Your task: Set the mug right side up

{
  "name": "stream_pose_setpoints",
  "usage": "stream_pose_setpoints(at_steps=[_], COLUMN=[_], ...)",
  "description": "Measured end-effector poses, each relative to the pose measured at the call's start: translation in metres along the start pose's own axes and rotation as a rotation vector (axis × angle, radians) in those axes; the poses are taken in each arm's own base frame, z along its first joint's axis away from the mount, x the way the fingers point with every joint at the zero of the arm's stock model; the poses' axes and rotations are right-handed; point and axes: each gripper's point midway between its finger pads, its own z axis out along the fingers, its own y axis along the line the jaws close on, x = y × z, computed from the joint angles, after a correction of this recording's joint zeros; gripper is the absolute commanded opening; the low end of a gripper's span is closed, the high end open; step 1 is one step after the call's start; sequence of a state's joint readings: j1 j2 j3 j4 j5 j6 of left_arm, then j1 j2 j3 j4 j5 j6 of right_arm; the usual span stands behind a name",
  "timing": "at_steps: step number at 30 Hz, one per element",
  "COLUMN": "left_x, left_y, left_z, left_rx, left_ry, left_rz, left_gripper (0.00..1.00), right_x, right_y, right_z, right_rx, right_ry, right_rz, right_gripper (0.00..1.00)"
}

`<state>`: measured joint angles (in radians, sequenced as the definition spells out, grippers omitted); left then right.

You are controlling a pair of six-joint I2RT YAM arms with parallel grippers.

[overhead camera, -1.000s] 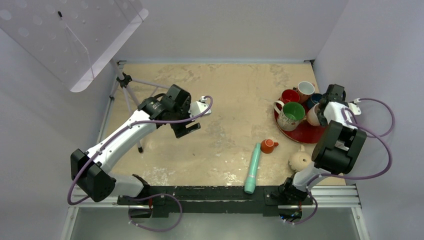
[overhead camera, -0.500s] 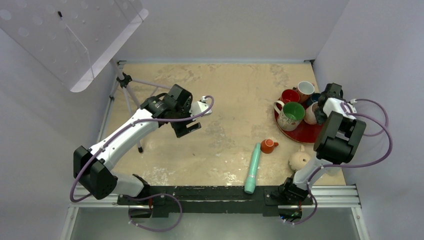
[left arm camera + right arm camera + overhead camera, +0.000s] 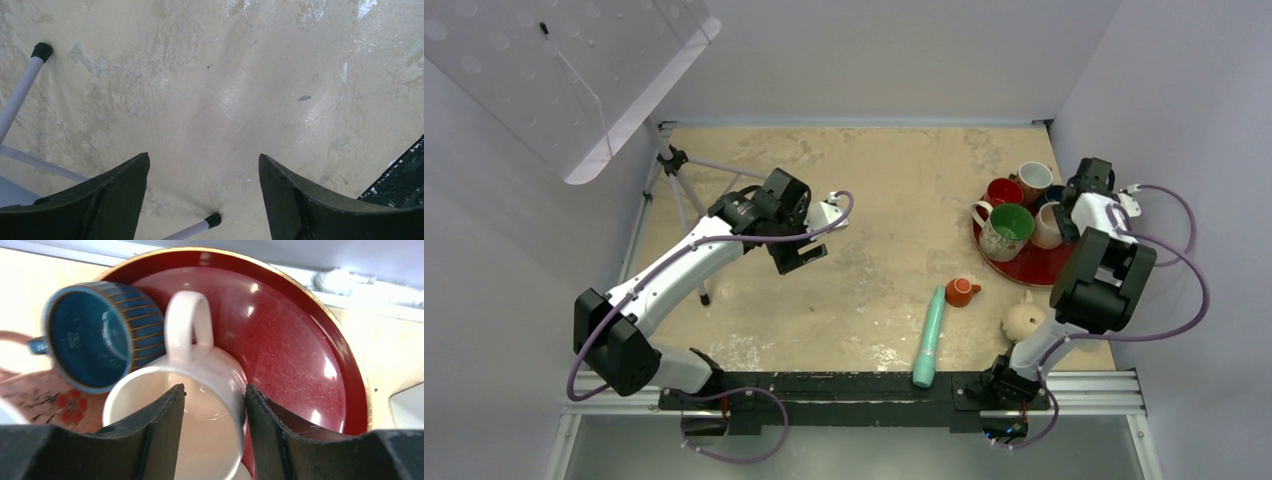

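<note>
Release comes first: the right gripper [image 3: 214, 390] straddles the wall of the pale cup [image 3: 200, 365] on the red tray [image 3: 300, 340], jaws partly apart and seemingly clamping nothing. The mug [image 3: 1024, 320] sits at 6 o'clock from the tray; lift clear, then approach it from above. The left gripper [image 3: 204, 160] hangs wide, empty.

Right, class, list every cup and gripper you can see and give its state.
beige mug: looks upside down
pale mug: upright, empty
green-lined mug: upright, empty
red cup: upright, empty
blue cup: upright, empty
white-lined mug: upright, empty
orange cup: too small to tell
left gripper: open, empty
right gripper: astride the pale mug's wall, grip unclear
</note>
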<state>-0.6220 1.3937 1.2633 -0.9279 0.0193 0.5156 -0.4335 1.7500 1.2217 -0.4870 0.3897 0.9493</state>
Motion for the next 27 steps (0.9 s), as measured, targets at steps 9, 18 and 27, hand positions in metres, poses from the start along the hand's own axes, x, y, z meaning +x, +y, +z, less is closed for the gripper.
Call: stream_pose_setpoints(at_steps=[9,18,27], left_x=[0.0,0.0,0.0], left_y=[-0.001,-0.001,-0.001], left_z=[0.0,0.0,0.0], left_rx=[0.004,0.003,0.003], left_ry=[0.0,0.0,0.0], left_rz=[0.0,-0.001,-0.001], left_gripper=[0.83,0.83,0.83], right_x=[-0.043,0.127,0.196], right_y=[0.07,0.12,0.068], right_z=[-0.119,-0.218,-0.14], right_rx=[-0.296,-0.632,-0.442], right_ry=[-0.25,-0.248,-0.146], right_rz=[-0.283,-0.861,-1.203], right_gripper=[0.57,0.31,0.33])
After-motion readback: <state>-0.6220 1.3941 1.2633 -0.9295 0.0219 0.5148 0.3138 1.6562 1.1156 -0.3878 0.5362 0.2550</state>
